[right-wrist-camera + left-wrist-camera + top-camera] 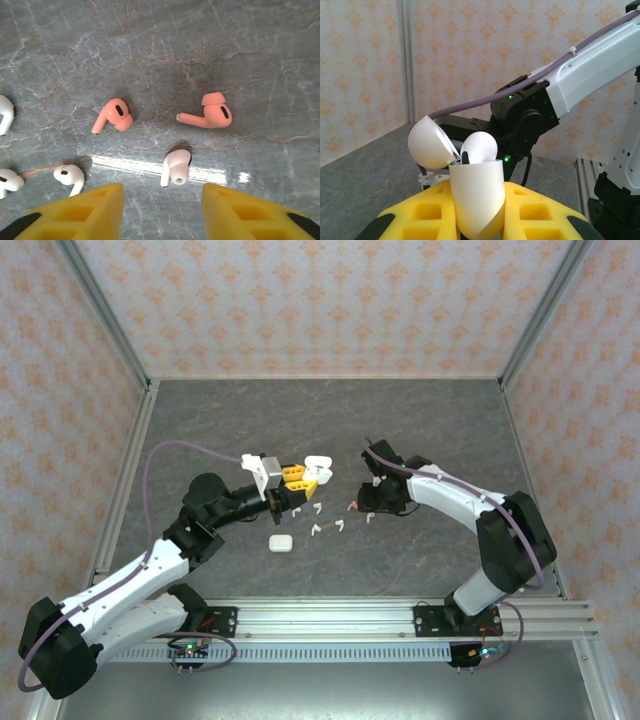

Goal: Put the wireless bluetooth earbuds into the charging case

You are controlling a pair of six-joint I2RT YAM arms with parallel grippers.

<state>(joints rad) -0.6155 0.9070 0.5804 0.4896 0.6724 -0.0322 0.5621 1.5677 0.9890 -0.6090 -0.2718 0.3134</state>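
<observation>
Left gripper (477,220): jaws pinching the case (475,192) low on its body, lid (427,142) swung open. One bud (480,147) sits seated above the jaws.

Right gripper (162,212): jaws spread, empty, low over the table (225,40). A white bud (176,167) lies just ahead of the gap, near centre. Coral buds (114,116) lie further out, either side.

Judgement: come straight down and close on the white bud's head rather than its stem, so it can go stem-first into the case.

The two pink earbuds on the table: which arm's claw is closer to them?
Right. The right gripper hangs open just above the coral earbuds. The left gripper sits off to their left, clamped on an open white case.
</observation>
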